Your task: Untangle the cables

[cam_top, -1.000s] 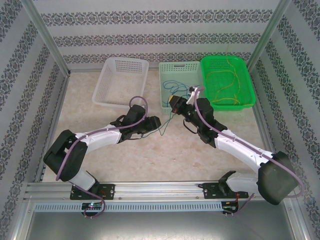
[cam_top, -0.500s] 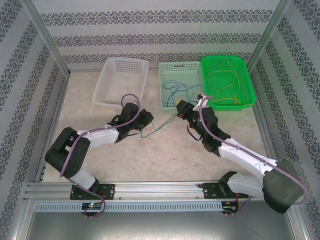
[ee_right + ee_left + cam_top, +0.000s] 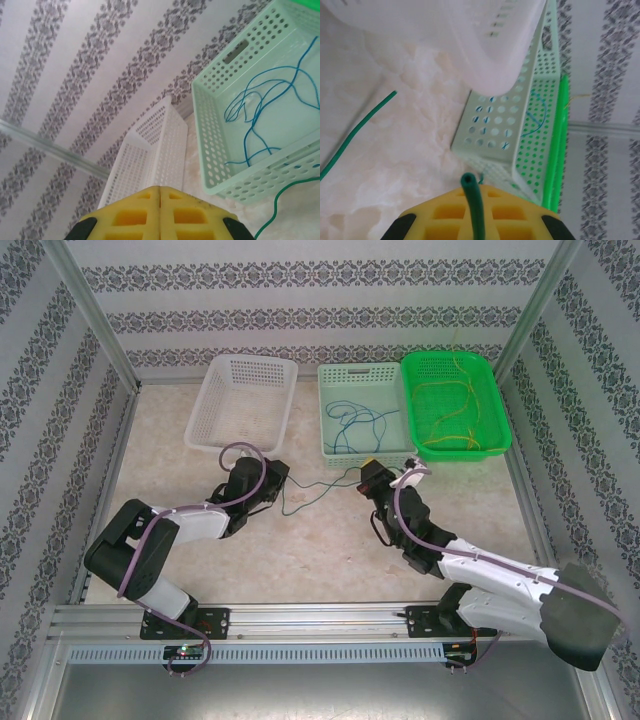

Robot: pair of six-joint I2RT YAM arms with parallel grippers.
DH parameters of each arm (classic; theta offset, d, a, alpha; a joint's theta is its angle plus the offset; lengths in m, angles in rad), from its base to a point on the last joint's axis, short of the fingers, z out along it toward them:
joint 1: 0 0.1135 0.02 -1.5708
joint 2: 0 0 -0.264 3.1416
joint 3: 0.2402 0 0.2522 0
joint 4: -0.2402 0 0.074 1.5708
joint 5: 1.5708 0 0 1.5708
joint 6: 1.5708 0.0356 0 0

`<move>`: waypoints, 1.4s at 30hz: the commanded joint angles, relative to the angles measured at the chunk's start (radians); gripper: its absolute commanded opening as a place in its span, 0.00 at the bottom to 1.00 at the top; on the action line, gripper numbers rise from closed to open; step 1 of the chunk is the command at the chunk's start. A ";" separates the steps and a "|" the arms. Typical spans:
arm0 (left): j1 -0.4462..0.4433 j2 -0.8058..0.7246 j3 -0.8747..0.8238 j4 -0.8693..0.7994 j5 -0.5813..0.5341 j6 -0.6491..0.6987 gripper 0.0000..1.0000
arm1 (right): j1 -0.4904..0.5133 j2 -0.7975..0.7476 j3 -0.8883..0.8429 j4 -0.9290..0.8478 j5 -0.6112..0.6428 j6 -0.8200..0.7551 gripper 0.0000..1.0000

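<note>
A dark green cable [image 3: 312,496] lies slack on the table between my two grippers. My left gripper [image 3: 277,478] is shut on one end; in the left wrist view that cable end [image 3: 468,181] pokes up past the closed yellow fingers [image 3: 445,212]. A further stretch of the cable [image 3: 358,131] crosses the table at left. My right gripper [image 3: 366,476] is shut, and the cable's other end lies free on the table near my left gripper. In the right wrist view its pads [image 3: 190,215] meet flush, with the cable [image 3: 278,204] trailing off at lower right. Blue cables [image 3: 352,424] lie in the pale green basket [image 3: 327,410]. Yellow cables [image 3: 447,408] lie in the bright green basket [image 3: 500,420].
A white basket [image 3: 205,425] stands at the back left, just beyond my left gripper. The three baskets line the back of the table. Aluminium posts [image 3: 95,330] and patterned walls close in the sides.
The left gripper shut on the green cable and drew back left toward the white basket. The right gripper dropped and moved away, so the cable now stretches out between them.
</note>
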 commanded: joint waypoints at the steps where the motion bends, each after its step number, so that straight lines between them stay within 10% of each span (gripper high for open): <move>1: 0.025 -0.043 -0.046 0.073 -0.128 -0.099 0.00 | 0.003 0.009 -0.044 0.044 0.141 0.134 0.00; 13: 0.034 -0.163 -0.064 -0.010 -0.205 -0.054 0.00 | 0.043 0.137 -0.028 0.057 0.063 0.297 0.00; 18: 0.035 -0.274 0.021 -0.284 -0.189 0.139 0.84 | 0.032 0.141 -0.002 0.054 0.084 0.282 0.00; 20: 0.035 -0.335 0.060 -0.410 -0.193 0.260 0.99 | 0.010 0.124 0.004 0.039 0.085 0.275 0.00; 26: 0.035 -0.494 0.034 -0.494 -0.095 0.431 1.00 | -0.056 0.133 0.037 0.033 0.038 0.257 0.00; 32: 0.001 -0.434 0.007 -0.465 0.139 0.293 1.00 | -0.089 0.256 0.132 0.119 -0.030 0.265 0.00; 42: -0.043 -0.343 0.037 -0.284 0.197 0.154 1.00 | -0.114 0.498 0.313 0.337 -0.138 0.303 0.00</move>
